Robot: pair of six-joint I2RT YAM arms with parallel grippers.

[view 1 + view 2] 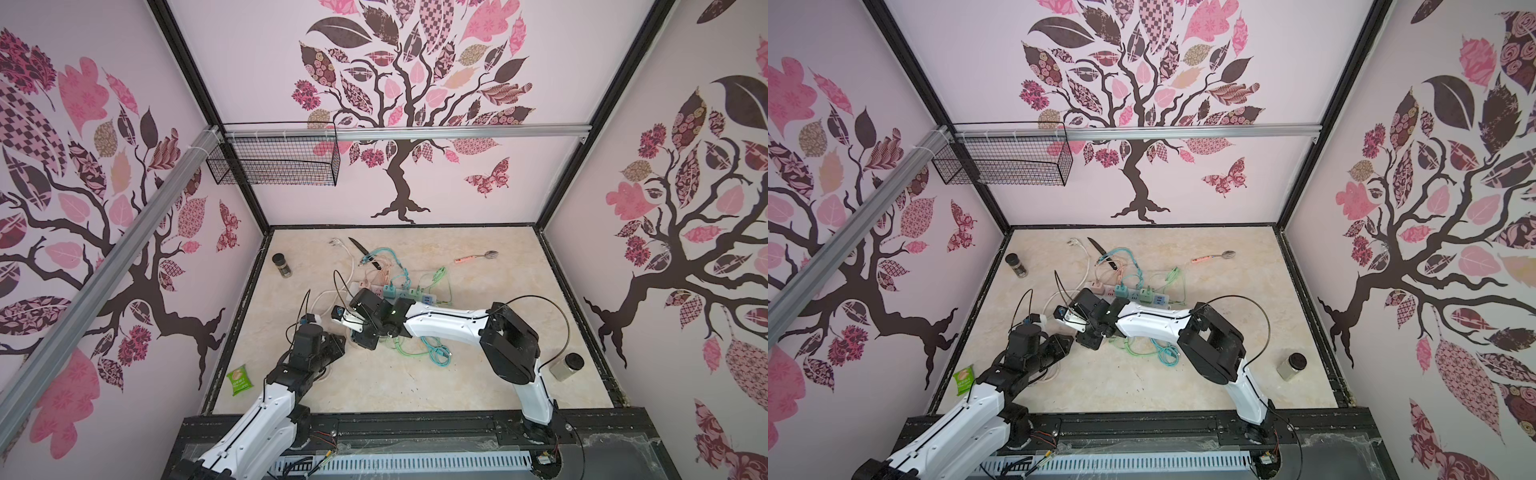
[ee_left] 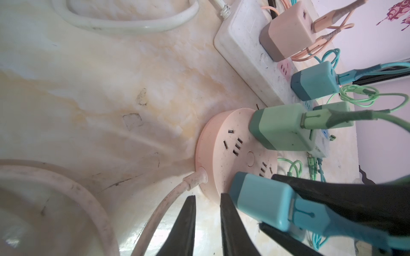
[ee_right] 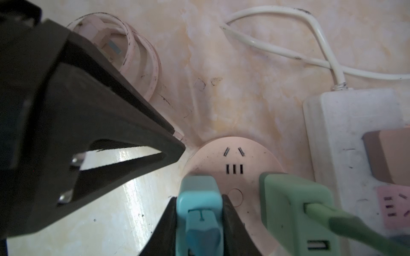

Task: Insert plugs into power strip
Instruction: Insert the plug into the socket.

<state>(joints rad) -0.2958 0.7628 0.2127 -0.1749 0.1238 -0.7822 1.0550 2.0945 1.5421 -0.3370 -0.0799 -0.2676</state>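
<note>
- In a top view, both arms are meeting just in front of the long white power strip (image 1: 428, 299), which is lying across the middle of the table. The wrists are hiding the fingertips here. Loose cables (image 1: 434, 355) are trailing under the right arm, where a sideways move risks snagging them.
- In the left wrist view, the right gripper (image 2: 266, 201) is clamping the teal plug (image 2: 255, 195) by its sides and holding it tilted at the rim of the round pink socket hub (image 2: 221, 141). Whether the prongs are entering is hidden. The left gripper (image 2: 207, 196), its fingers nearly together on nothing, is sitting just beside the hub's cord (image 2: 177, 188). It is bracing one side only, so a slanted push risks sliding the hub.
- In the right wrist view, the teal plug is standing near the mint plug (image 3: 292, 199) seated in the hub. Pressing while tilted risks jamming the prongs or nudging that neighbour.
</note>
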